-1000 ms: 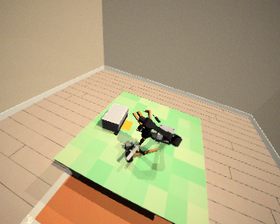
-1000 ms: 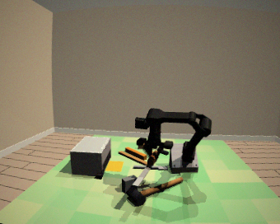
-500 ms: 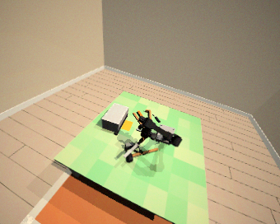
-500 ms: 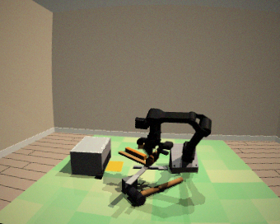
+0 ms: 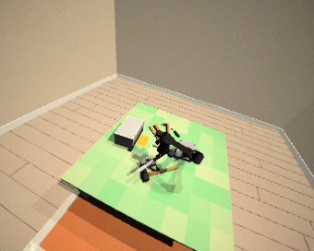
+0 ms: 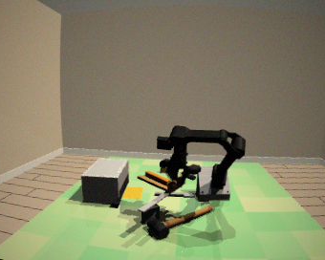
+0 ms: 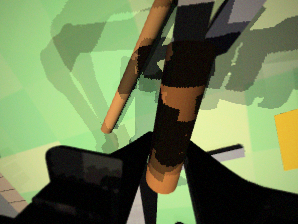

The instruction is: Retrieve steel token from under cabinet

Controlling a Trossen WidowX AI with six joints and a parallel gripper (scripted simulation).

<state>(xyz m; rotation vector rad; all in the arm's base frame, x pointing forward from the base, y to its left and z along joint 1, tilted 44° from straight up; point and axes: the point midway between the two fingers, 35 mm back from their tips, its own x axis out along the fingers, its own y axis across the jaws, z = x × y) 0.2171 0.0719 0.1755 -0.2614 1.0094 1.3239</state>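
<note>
The grey box-shaped cabinet (image 5: 129, 126) (image 6: 100, 185) stands at the table's left. The orange-yellow marked area (image 5: 142, 139) (image 6: 133, 192) (image 7: 287, 140) lies in front of it. The steel token cannot be made out in any view. My gripper (image 5: 162, 153) (image 6: 177, 183) (image 7: 167, 138) is shut on the round wooden handle of a tool (image 5: 147, 165) (image 6: 152, 203) (image 7: 182, 100). The tool's long flat grey shaft slants down, away from the gripper. It is held above the table, to the near side of the marked area; any contact at its far end is unclear.
A black-headed hammer (image 5: 162, 172) (image 6: 187, 217) (image 7: 117, 112) lies close beside and beneath the held tool. Orange sticks, like tongs (image 5: 157, 130) (image 6: 157, 178), are behind the gripper. A thin grey bar (image 6: 186, 195) (image 7: 227, 153) lies below the gripper. The arm's base (image 6: 213, 191) is at the right.
</note>
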